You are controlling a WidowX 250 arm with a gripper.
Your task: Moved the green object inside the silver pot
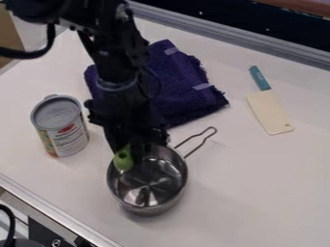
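"Where was the green object?"

"Just inside the rim of the silver pot (148,205), at its upper-left side; that was the green thing (123,160), right by the gripper (133,152)."

"Was it clamped?"

"Yes, the gripper was clamped on it. It hung down over the pot."

"And around them?"

"The pot's wire handle (196,142) pointed to the upper right. A can (62,126) stood left of the pot, a folded purple towel (184,82) lay behind, and a cream-bladed knife (269,111) lay farther right on the white table (270,188)."

camera view | fixed, above | facing slantwise down on white tabletop (258,183) | middling distance
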